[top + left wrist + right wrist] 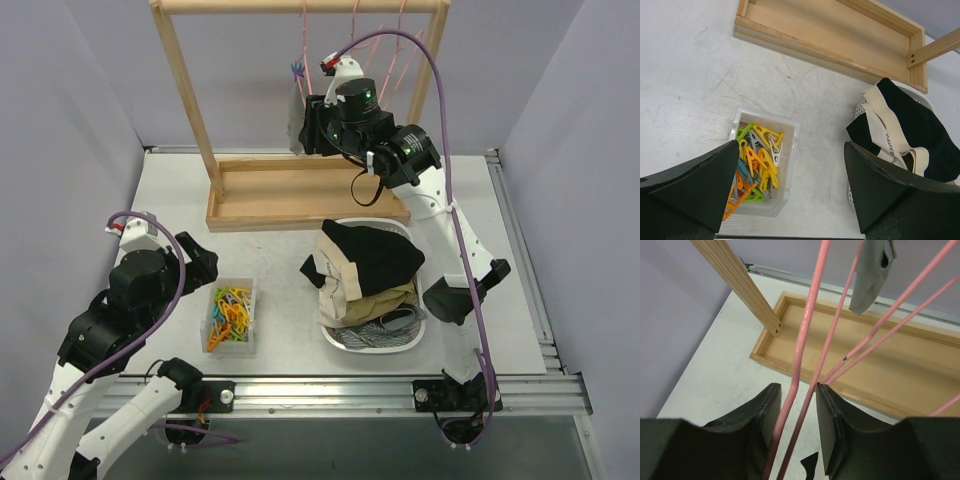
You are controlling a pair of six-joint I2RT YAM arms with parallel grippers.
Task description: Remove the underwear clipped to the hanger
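The plain grey underwear (294,118) hangs clipped to the pink hanger (385,60) on the wooden rack; it also shows in the right wrist view (867,275). My right gripper (312,128) is up at the hanger, beside the grey piece. Its jaws (796,412) are partly open and still closing, with two pink hanger rods (807,335) in front of them. The black-and-white underwear (372,255) and the olive-green one with cream trim (378,297) lie in the white basket (424,300). My left gripper (196,262) is open and empty over the clip bin (791,150).
A clear bin (250,335) of coloured plastic clips (757,160) sits at front left. The rack's wooden tray base (300,195) and its uprights (190,90) stand at the back. Grey walls close in on both sides.
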